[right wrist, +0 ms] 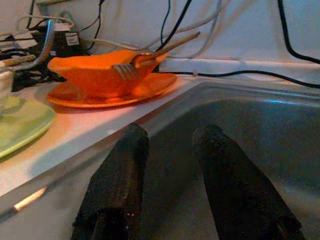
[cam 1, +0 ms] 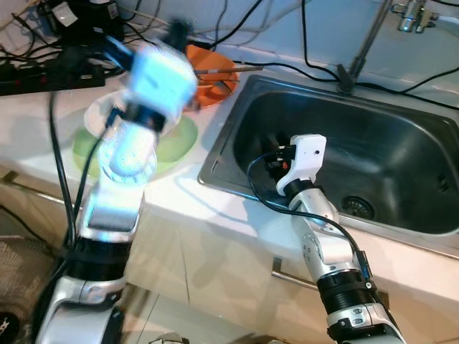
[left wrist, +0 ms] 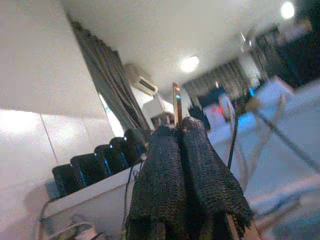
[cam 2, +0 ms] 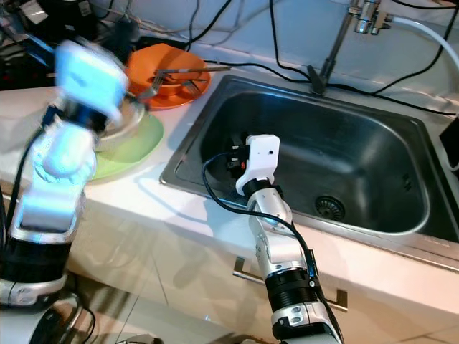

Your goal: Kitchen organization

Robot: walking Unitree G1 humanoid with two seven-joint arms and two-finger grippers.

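The left arm is raised and blurred over the white desk [cam 2: 165, 175], its left hand [left wrist: 181, 131] pointing upward, and the left wrist view has the 2 black fingers pressed tight together with a thin, pale brown blade-like piece [left wrist: 176, 104] sticking up between their tips; what that piece is cannot be told. Under that arm sits a light green plate [cam 2: 136, 147] with a white bowl [cam 2: 118, 125] on it, both on the desk just left of the sink. Behind them, near the back wall, an orange plate [right wrist: 150, 85] carries an orange bowl [right wrist: 95, 75], and a fork [right wrist: 127, 70] rests with its tines on that bowl's rim, its handle slanting away toward the wall. The right arm reaches over the front rim of the steel sink [cam 1: 401, 154], with the right hand [right wrist: 170, 145] down inside the basin near its left wall. The right wrist view shows its 2 fingers spread apart with nothing between them, aimed at the sink's left wall with the orange dishes beyond. The drain [cam 2: 330, 208] lies on the sink floor to the right of that arm. A tap [cam 2: 337, 43] rises at the back rim, and black cables [cam 1: 315, 68] trail along the wall.
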